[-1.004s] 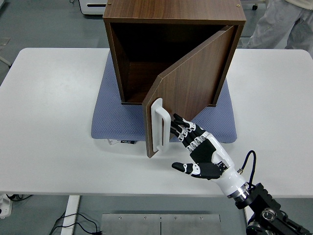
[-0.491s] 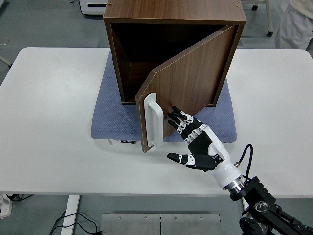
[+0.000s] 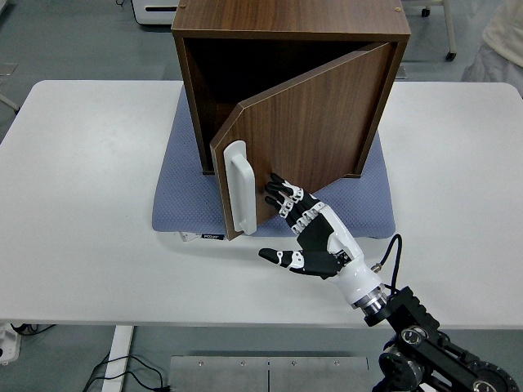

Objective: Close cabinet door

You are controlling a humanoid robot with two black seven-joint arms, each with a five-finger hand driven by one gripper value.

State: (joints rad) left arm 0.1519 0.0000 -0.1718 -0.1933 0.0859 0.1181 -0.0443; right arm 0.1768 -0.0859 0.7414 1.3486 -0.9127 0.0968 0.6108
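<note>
A dark brown wooden box cabinet (image 3: 286,24) is set at the far middle of the white table (image 3: 82,196), resting on a blue-grey textured mat (image 3: 184,200), with its open front turned toward 6 o'clock. The brown wooden cabinet door (image 3: 306,131) is hinged along the cabinet's right edge and is seen partly open, its free edge swung out toward 7 o'clock. A white bar handle (image 3: 238,186) is mounted upright near that free edge, its long axis running vertically. The black-and-white right hand (image 3: 306,237) is reached in from 5 o'clock, fingers spread and extended with nothing grasped; the fingertips (image 3: 272,186) are laid against the door's outer face just right of the handle, the thumb held apart toward 9 o'clock.
</note>
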